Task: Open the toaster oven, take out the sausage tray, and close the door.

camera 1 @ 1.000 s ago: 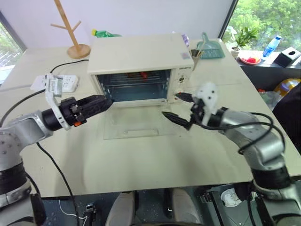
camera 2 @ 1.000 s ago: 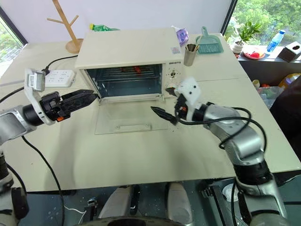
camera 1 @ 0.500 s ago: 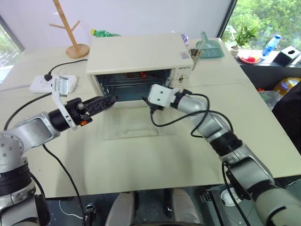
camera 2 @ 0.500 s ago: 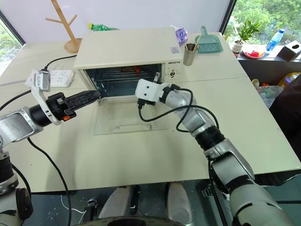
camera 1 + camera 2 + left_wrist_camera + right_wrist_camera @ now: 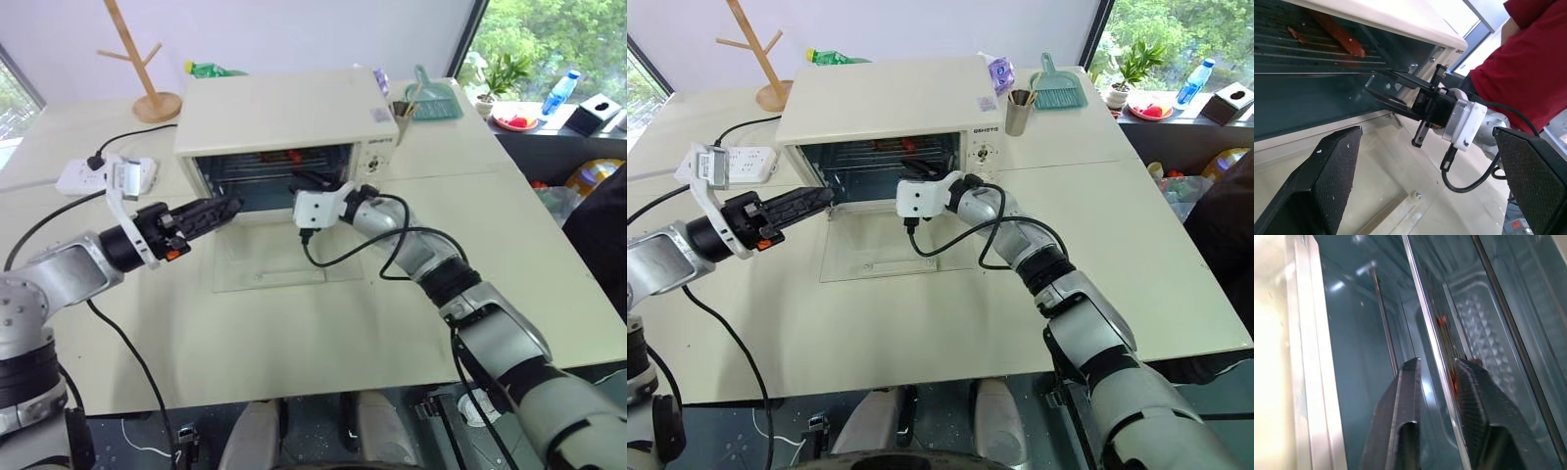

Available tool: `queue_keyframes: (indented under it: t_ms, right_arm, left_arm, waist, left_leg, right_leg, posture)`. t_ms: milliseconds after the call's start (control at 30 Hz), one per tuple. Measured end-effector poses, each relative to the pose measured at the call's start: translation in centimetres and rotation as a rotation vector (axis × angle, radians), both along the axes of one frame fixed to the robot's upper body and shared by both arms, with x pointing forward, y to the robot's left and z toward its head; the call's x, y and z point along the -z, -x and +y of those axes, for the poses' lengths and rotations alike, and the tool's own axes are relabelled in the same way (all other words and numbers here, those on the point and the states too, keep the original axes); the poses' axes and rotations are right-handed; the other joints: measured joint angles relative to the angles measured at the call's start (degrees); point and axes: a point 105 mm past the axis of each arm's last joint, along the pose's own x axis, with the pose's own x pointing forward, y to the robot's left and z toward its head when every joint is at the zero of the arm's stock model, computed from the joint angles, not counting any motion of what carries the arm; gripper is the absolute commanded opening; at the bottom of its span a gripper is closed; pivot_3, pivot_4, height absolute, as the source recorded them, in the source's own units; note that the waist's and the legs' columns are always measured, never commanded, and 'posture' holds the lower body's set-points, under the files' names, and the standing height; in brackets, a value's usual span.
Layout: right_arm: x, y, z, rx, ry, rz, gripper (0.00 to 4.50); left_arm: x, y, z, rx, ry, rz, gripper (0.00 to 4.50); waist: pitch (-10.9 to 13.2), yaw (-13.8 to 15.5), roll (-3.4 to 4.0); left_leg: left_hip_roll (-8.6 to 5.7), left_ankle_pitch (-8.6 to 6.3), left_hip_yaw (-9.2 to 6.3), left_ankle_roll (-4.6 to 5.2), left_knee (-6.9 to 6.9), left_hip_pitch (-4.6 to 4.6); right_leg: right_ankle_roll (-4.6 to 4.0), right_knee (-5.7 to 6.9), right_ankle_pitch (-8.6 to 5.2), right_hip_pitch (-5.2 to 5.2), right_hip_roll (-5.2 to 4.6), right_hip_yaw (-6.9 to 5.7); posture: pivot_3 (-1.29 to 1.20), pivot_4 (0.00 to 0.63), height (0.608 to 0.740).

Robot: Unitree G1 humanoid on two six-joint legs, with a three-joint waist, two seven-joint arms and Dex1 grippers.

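Right gripper (image 5: 1437, 382) pinching the tray (image 5: 1422, 323) rim inside the oven (image 5: 284, 117), left gripper (image 5: 220, 211) spread: risks slipping, tilting, spilling the sausage (image 5: 1339, 34).

The door (image 5: 271, 259) lies flat on the surface (image 5: 294, 333), leaving the toaster oven (image 5: 284, 122) mouth open; the right end effector (image 5: 306, 182) occupies its right half.

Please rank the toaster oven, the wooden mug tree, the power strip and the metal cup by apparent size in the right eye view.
1. toaster oven
2. wooden mug tree
3. power strip
4. metal cup; it sits farther back, so its rank against the strip is unsure.
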Motion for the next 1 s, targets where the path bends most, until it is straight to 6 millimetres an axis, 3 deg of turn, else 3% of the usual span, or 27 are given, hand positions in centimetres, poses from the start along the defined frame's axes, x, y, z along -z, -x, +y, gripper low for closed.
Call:
queue_keyframes:
  t_ms: [467,667,1000]
  right_arm:
    - [-1.5,-0.9,1.1,-0.014,0.046,-0.060,0.99]
    - [-1.3,-1.8,1.8,0.001,0.093,-0.068,0.99]
    - [-0.3,-2.3,2.4,0.003,0.143,-0.074,0.99]
  left_arm:
    - [0.1,-0.2,-0.2,0.014,-0.005,0.001,4.50]
    - [-1.5,-1.3,0.6,-0.002,0.001,-0.040,4.50]
    - [-1.5,-2.0,1.4,-0.013,-0.006,-0.048,4.50]
  waist:
    - [0.0,0.0,0.00]
    - [0.0,-0.1,0.00]
    - [0.0,-1.2,-0.01]
  left_leg:
    - [0.00,0.00,0.00,0.00,-0.01,0.00]
    - [-0.03,0.04,0.00,-0.06,0.00,0.00]
    - [0.01,0.04,-0.03,-0.07,-0.10,-0.01]
  right_leg:
    - [-0.01,0.00,0.01,-0.01,0.00,0.00]
    - [-0.07,0.00,0.04,-0.01,0.05,0.00]
    - [-0.07,0.01,0.05,-0.05,0.04,0.00]
  posture:
    - [0.00,0.150,0.740]
    - [0.00,0.150,0.740]
    - [0.00,0.150,0.740]
